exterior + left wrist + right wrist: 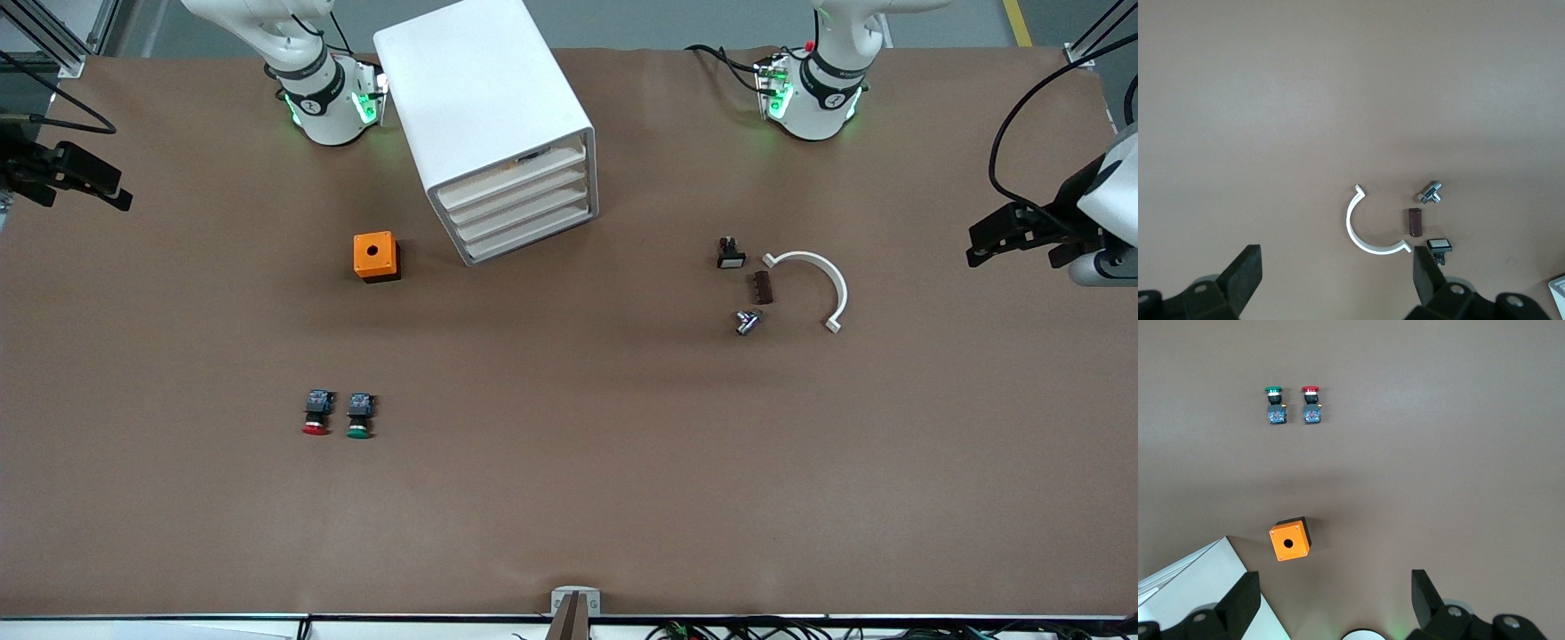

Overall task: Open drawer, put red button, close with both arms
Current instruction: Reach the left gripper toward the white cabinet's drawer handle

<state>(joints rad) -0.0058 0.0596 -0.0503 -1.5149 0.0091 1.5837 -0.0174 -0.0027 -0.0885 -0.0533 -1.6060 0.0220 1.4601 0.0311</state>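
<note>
The red button [316,414] lies on its side on the brown table, beside a green-capped button [359,415] of the same build; both show in the right wrist view, the red button [1311,405] and the green one [1275,405]. The white drawer cabinet [484,107] stands between the arm bases, with all of its drawers [524,206] shut. My right gripper [84,197] hangs open and empty over the right arm's end of the table. Over the left arm's end, my left gripper [1013,253] is also open and holds nothing. In the wrist views, the left gripper [1338,273] and the right gripper [1337,597] show wide gaps.
An orange box with a hole [376,256] sits beside the cabinet, farther from the front camera than the buttons. Toward the left arm's end lie a white curved piece [829,268], a brown block [763,287], a small metal part [747,322] and a black-and-white switch [730,253].
</note>
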